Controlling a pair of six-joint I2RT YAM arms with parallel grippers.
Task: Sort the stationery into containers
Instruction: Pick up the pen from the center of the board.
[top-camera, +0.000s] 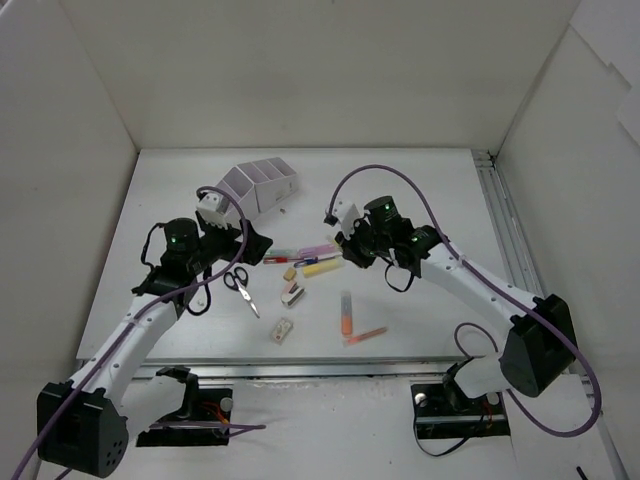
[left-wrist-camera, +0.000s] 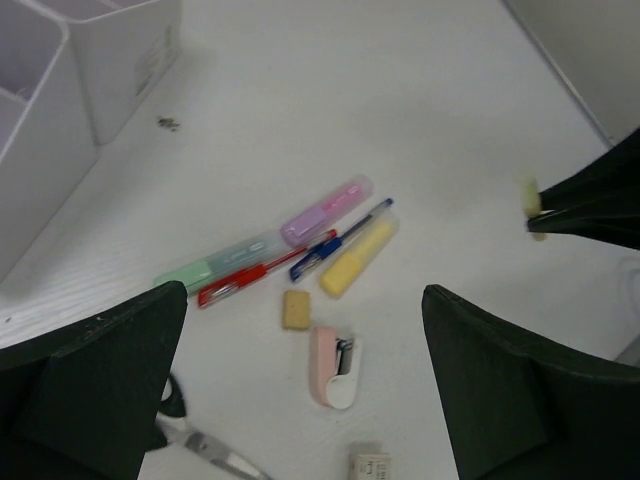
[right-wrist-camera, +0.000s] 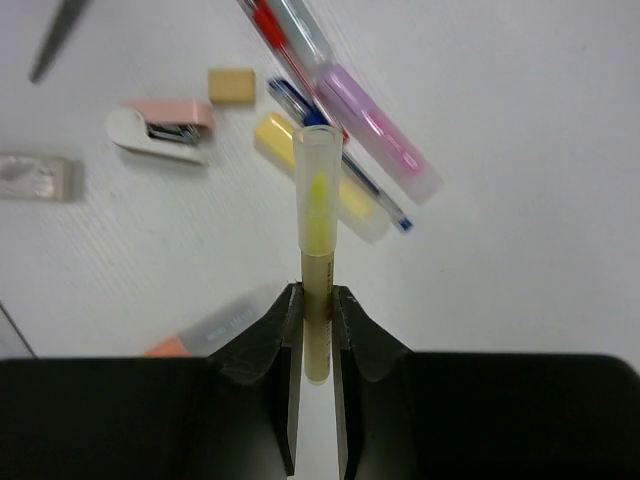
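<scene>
Right arm stretched to table centre, right gripper (right-wrist-camera: 317, 298) clamped on 1 yellow pen (right-wrist-camera: 316, 190), clear cap forward, over the pile, left gripper (left-wrist-camera: 303, 295) gaping beside organizer (top-camera: 262, 185).

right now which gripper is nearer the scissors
Left. The left gripper hangs open right beside the scissors; the right gripper, shut on a highlighter, is off past the pens on the far side.
</scene>
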